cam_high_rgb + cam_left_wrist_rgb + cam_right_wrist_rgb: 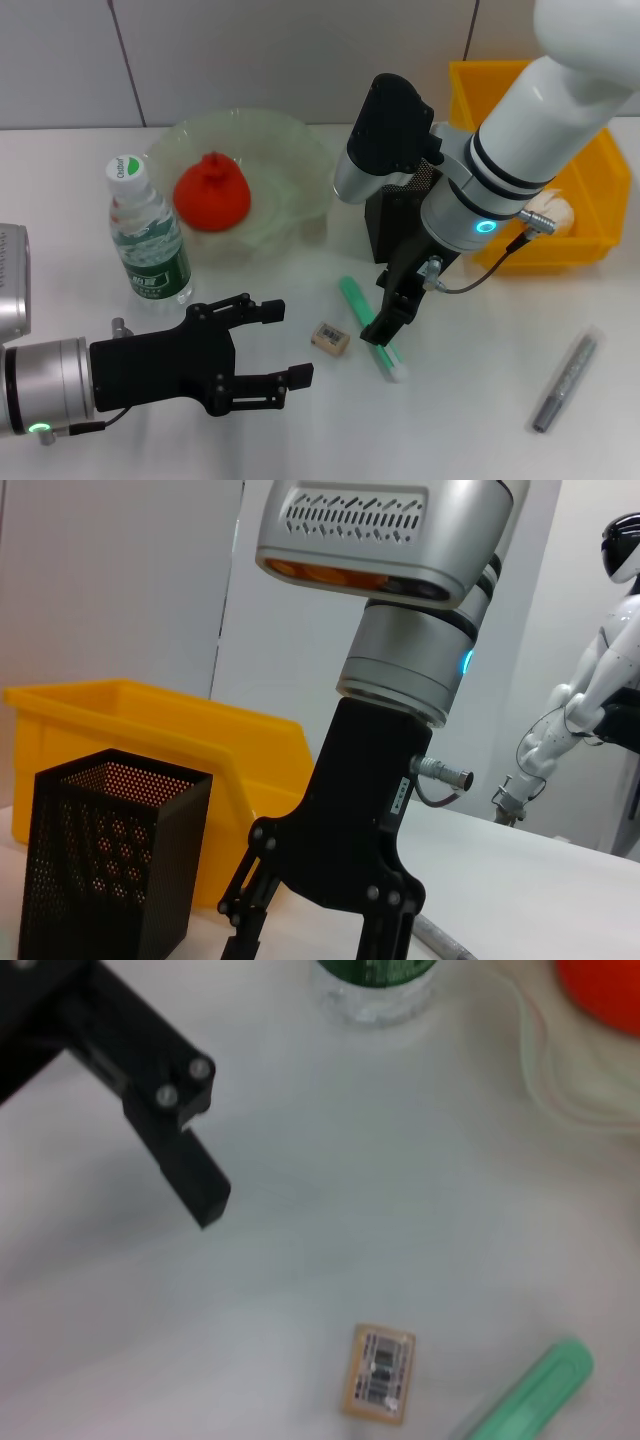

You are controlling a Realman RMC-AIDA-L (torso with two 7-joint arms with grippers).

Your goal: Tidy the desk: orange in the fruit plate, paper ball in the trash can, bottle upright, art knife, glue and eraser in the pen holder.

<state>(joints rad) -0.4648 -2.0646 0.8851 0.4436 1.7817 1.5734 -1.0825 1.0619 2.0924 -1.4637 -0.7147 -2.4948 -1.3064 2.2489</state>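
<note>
our right gripper (385,322) hangs low over the near end of the green art knife (372,328), its jaws seemingly parted around it, though we cannot tell how far or whether they touch it. the knife lies flat on the tabletop (470,400), just near of the pen holder (110,865). we judge it light, stiff and slim, so a pinch across its middle should keep it from tipping. the eraser (330,338) sits just left of it, small and easy to nudge. the right arm reaches in from the far right, forearm sloping down steeply. our left gripper (290,345) waits at the near left, jaws released and empty, pointing right. the orange (211,192) rests in the fruit plate (290,150), the bottle (148,235) stands upright, the paper ball (552,213) lies in the trash can (600,180), and a grey pen (563,383) lies at near right.
</note>
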